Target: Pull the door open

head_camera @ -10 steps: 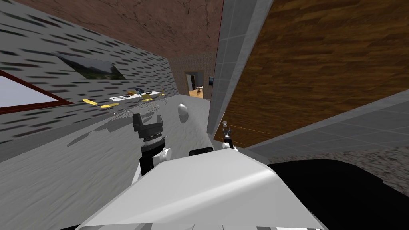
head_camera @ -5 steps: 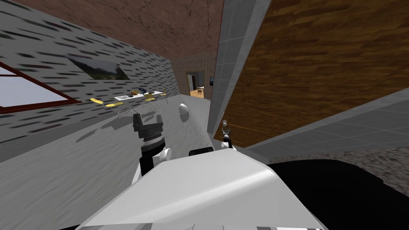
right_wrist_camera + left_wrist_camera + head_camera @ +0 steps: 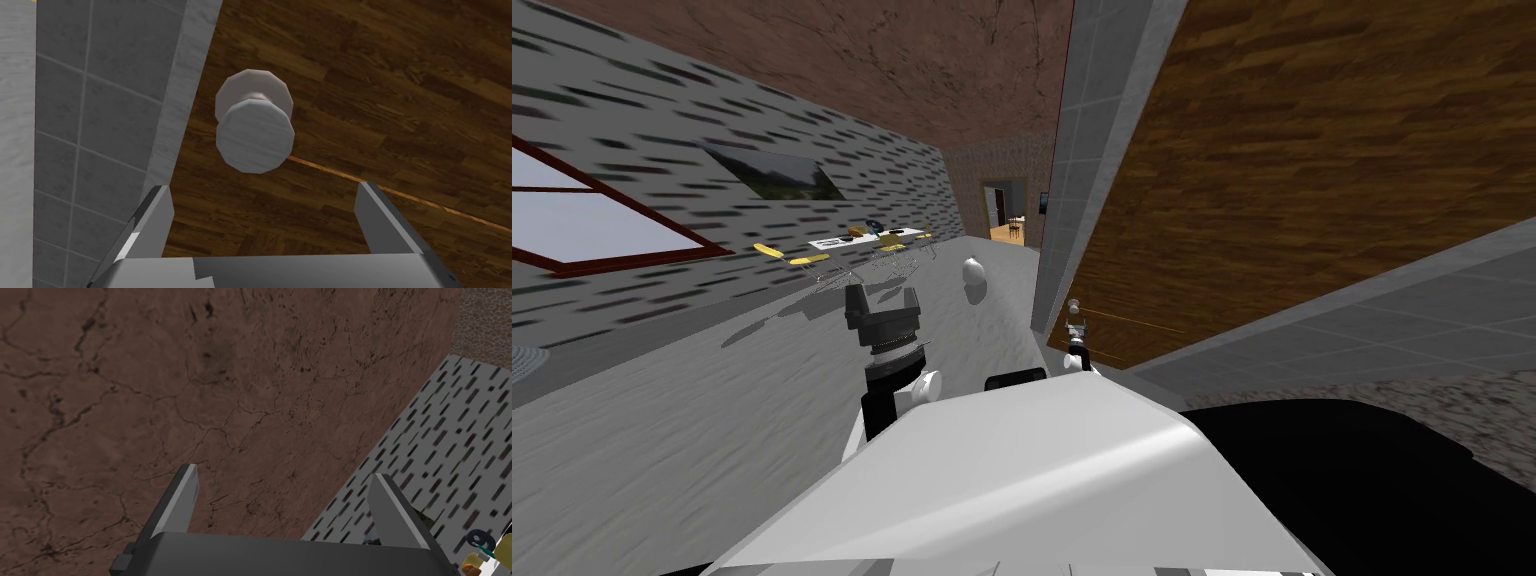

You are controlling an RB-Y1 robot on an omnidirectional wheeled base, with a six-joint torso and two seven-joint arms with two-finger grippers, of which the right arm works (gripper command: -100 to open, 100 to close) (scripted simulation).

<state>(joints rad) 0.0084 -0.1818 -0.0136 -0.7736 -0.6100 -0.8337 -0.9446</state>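
The door [image 3: 1312, 150] is dark brown wood [image 3: 380, 100] in a grey tiled frame [image 3: 105, 100]. A pale round knob [image 3: 255, 135] sticks out of it near the frame edge, and it shows small in the head view as the knob [image 3: 1075, 305]. My right gripper [image 3: 262, 200] is open just short of the knob, fingers apart and not touching it; in the head view the right gripper [image 3: 1078, 328] sits right below the knob. My left gripper [image 3: 285, 488] is open and holds nothing, raised at my left side as the left gripper [image 3: 882, 305].
A grey floor runs ahead to a far lit doorway [image 3: 1004, 215]. A white table with yellow chairs [image 3: 862, 245] stands by the patterned left wall. A white rounded object [image 3: 972, 272] lies on the floor mid-room. A black area [image 3: 1372, 480] lies at lower right.
My view has turned a little: the window, table and chairs slid right in the head view. My right gripper has edged up closer to the knob. The left arm has kept its pose.
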